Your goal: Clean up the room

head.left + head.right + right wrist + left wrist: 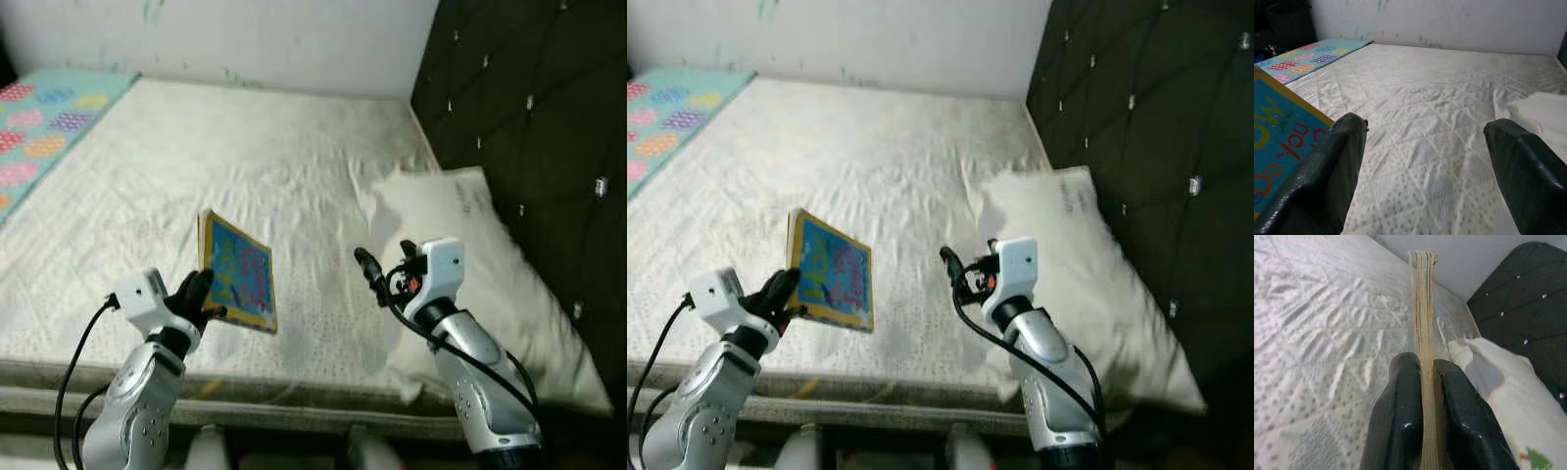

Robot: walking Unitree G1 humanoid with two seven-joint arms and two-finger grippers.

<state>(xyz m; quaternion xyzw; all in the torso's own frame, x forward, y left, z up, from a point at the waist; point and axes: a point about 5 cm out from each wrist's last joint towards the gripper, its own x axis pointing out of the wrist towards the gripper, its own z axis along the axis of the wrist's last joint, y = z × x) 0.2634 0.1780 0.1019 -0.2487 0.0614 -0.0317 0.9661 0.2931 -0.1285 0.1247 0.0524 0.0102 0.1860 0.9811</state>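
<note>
A thin picture book (238, 271) with a blue cover and yellow border is held upright above the near edge of the white mattress (245, 166). My left gripper (201, 299) is shut on its lower left edge; in the left wrist view both black fingers (1400, 416) pinch the book's page edges (1423, 308). My right gripper (375, 277) hovers open to the right of the book, close to the white pillow (460, 264). In the right wrist view its fingers (1332, 166) stand wide apart with the book's cover (1278, 142) beside one.
A dark tufted headboard (529, 127) runs along the right side. A teal patterned blanket (44, 122) lies at the far left of the bed. A white wall (245, 34) stands behind. The mattress's fabric-covered side is just below my arms.
</note>
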